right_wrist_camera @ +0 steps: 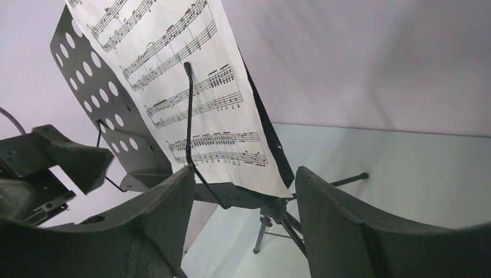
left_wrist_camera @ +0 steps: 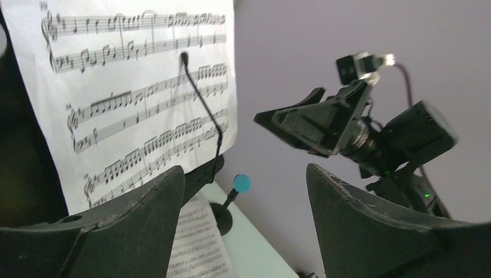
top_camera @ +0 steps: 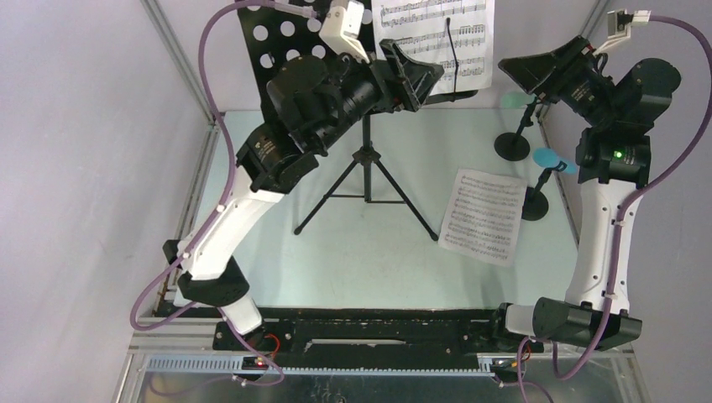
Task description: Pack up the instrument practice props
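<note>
The black tripod music rack (top_camera: 367, 172) stands at the table's back, its perforated desk (top_camera: 277, 50) holding a white sheet-music page (top_camera: 437, 38) under a wire clip (right_wrist_camera: 188, 116). My left gripper (top_camera: 417, 75) hovers open just in front of that page's lower edge (left_wrist_camera: 133, 87), touching nothing. To the page's right, my right gripper (top_camera: 529, 75) is raised and open, empty, facing the rack (right_wrist_camera: 98, 92). A second page (top_camera: 483, 216) lies flat on the table. A mint-green microphone (top_camera: 514, 101) and a blue microphone (top_camera: 554, 159) sit in two round-based holders (top_camera: 512, 144) (top_camera: 535, 204).
The pale green table (top_camera: 336, 269) is bounded by grey walls and aluminium frame posts (top_camera: 180, 59). Purple cables (top_camera: 206, 67) loop off both wrists. The tripod's legs (right_wrist_camera: 278, 220) spread across the table's middle. The black rail (top_camera: 378, 323) with the arm bases runs along the near edge.
</note>
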Robot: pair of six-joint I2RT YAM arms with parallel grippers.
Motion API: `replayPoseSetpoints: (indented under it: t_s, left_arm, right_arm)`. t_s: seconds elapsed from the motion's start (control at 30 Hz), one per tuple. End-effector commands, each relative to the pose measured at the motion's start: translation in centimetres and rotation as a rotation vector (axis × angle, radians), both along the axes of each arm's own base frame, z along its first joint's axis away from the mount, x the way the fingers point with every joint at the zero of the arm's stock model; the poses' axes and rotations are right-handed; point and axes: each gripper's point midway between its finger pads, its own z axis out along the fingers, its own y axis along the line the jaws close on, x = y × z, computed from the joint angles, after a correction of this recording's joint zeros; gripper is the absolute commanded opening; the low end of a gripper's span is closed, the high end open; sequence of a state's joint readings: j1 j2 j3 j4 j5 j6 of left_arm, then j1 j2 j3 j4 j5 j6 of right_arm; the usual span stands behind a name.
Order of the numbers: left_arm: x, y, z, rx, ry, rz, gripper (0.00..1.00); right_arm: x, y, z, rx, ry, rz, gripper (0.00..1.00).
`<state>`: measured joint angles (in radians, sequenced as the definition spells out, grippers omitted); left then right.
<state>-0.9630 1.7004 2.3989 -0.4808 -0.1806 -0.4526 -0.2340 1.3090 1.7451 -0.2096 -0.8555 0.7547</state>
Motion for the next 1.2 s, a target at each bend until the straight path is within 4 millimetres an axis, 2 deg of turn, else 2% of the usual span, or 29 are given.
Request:
replayPoseSetpoints:
  t_s: [0.0, 0.1, 0.23, 0.37, 0.47, 0.57, 0.67, 0.97, 1.17]
  left_arm:
    - [-0.5, 2.2, 1.1, -0.026, -0.029, 0.057, 0.84]
    - [-0.2, 3.9, 0.9, 0.01, -0.042, 0.121, 0.86]
    - [-0.2, 6.3, 2.2, 0.025, -0.068, 0.169, 0.88]
    - [1.2, 7.9, 1.9, 0.002, -0.019, 0.161, 0.89]
    - [2.0, 8.1, 1.6, -0.001, -0.002, 0.123, 0.89]
    - [2.0, 7.7, 1.8, 0.016, -0.031, 0.076, 0.9]
    - [2.2, 7.6, 1.8, 0.025, -0.043, 0.075, 0.92]
    - [4.2, 7.0, 0.4, 0.067, -0.037, 0.12, 0.99]
    - [5.4, 6.9, -0.1, 0.076, -0.04, 0.157, 1.0]
  right_arm:
    - [-2.0, 1.4, 1.8, -0.057, -0.109, 0.051, 0.71]
    - [-2.9, 2.6, 2.2, -0.084, -0.132, 0.078, 0.71]
    - [-3.3, 4.3, 2.6, -0.099, -0.147, 0.105, 0.71]
    - [-3.0, 5.9, 2.6, -0.1, -0.145, 0.132, 0.71]
    - [-2.6, 6.6, 2.6, -0.096, -0.139, 0.129, 0.7]
    - [-2.4, 8.0, 2.5, -0.09, -0.132, 0.16, 0.7]
    - [-2.6, 8.7, 2.4, -0.095, -0.134, 0.173, 0.7]
    - [-2.8, 8.7, 1.9, -0.114, -0.127, 0.155, 0.7]
    - [-3.1, 8.6, 1.6, -0.132, -0.132, 0.145, 0.7]
